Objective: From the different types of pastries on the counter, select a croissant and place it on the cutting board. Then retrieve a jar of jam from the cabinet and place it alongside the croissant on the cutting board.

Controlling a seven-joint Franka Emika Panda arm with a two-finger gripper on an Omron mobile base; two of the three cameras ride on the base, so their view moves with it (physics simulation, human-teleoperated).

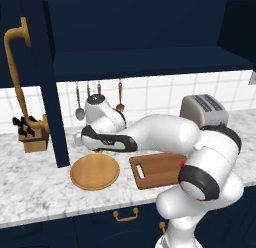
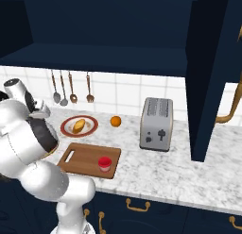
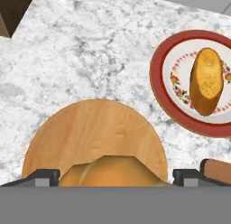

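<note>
No writing or brand readable anywhere. In the hand view, gripper (image 3: 115,175) poised over the round wooden plate (image 3: 92,133), finger tips (image 3: 41,177) set wide apart at the bottom edge with the croissant (image 3: 106,171) between them; cannot tell whether clamped on it or merely straddling it, contact cut off by the frame. Croissant's lower part cut off too. Loaf-like pastry (image 3: 206,81) lying on a red-rimmed plate (image 3: 158,78) nearby, partly cropped at the right edge. Corner of the board (image 3: 216,170) just visible at lower right. In the right base view, jar (image 2: 104,163) standing upright on the board (image 2: 80,157), near its right end. Orange (image 2: 115,121) on the counter (image 2: 156,171) between red-rimmed plate and toaster (image 2: 157,123). Cabinet (image 2: 108,25) interior dark, contents hard to make out.
</note>
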